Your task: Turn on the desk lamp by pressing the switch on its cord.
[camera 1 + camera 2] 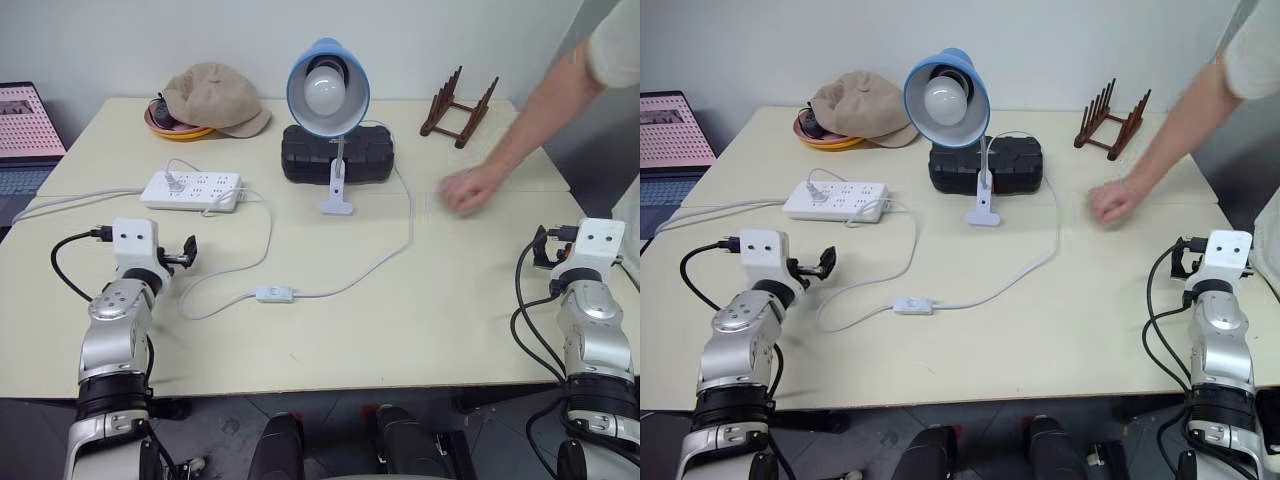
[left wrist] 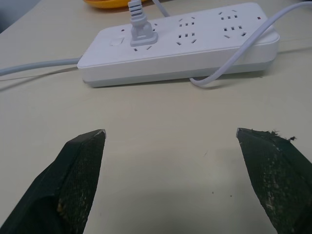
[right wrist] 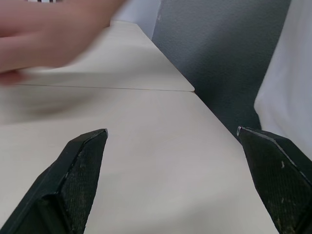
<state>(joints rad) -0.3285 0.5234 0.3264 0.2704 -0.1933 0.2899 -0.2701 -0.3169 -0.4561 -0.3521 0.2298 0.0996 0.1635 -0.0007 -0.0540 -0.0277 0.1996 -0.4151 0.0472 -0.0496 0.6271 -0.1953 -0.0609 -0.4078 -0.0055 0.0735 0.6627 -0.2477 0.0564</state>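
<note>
Presently: switch on tabletop centre-front, on cord from desk lamp; left claw and right claw both spread wide, empty; person's hand far right.

The desk lamp stands upright toward the far middle of the surface. Its round light-blue shade tilts forward, showing a large white globe bulb that is not glowing. A short white stem runs down to a white clip base resting on the surface. The cord, thin and white, leaves the lamp, curves down along the lamp's right side and swings back left to the switch. The switch is a small white oblong lying flat near the middle of the surface, well in front of the lamp. From its left end the cord loops on, up toward the far left.
</note>
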